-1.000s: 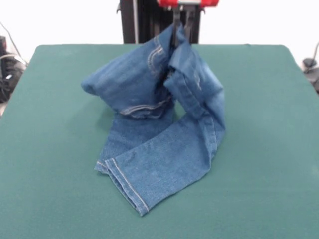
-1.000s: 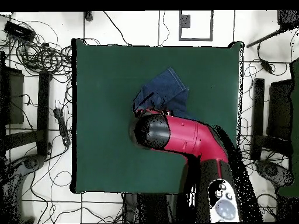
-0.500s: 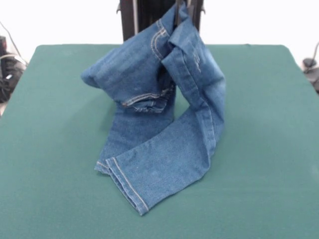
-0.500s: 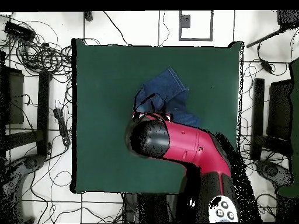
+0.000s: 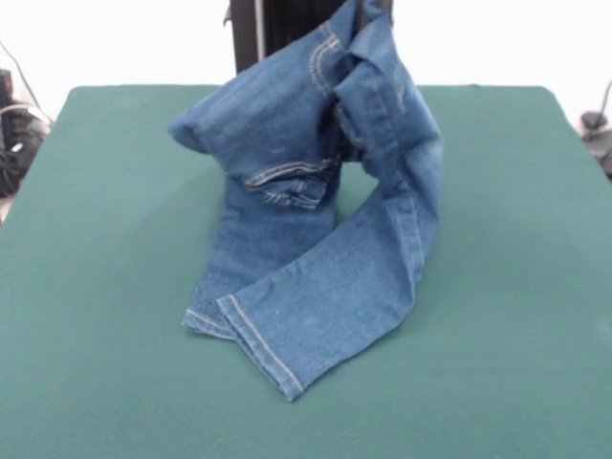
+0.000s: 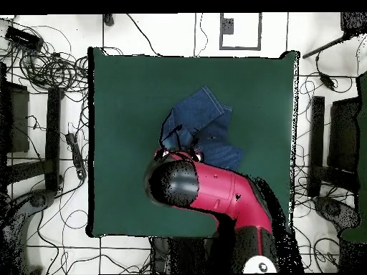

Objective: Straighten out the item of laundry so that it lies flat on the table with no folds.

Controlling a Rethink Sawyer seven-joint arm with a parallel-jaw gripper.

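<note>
1. Hanging from its upper end at the top edge of the front view, the small pair of medium-blue denim jeans (image 5: 316, 191) is lifted at the waist part while its legs trail down onto the large dark green felt-covered table (image 5: 105, 287).
2. Only a sliver of the gripper (image 5: 368, 8) shows in the front view, dark tips right at the top of the raised cloth — they appear clamped on the denim, since the fabric rises straight to them and hangs from that spot.
3. One leg lies across the table toward the camera, ending in a pale-stitched hem (image 5: 260, 346) that rests flat on the felt (a second hem edge peeks out just beside it, on the picture's left).
4. The raised part is bunched and folded over itself; a stitched pocket (image 5: 287, 184) faces the camera about midway up the hanging mass.
5. From overhead, the red and black robot arm (image 6: 215, 193) reaches from the bottom of the picture over the table's middle, its rounded dark end covering the lifted part of the jeans.
6. Blue denim shows beyond the arm's end in that view, lying near the table's centre and well apart from every edge.
7. Tangled cables (image 6: 43, 64) lie on the floor around the table.
</note>
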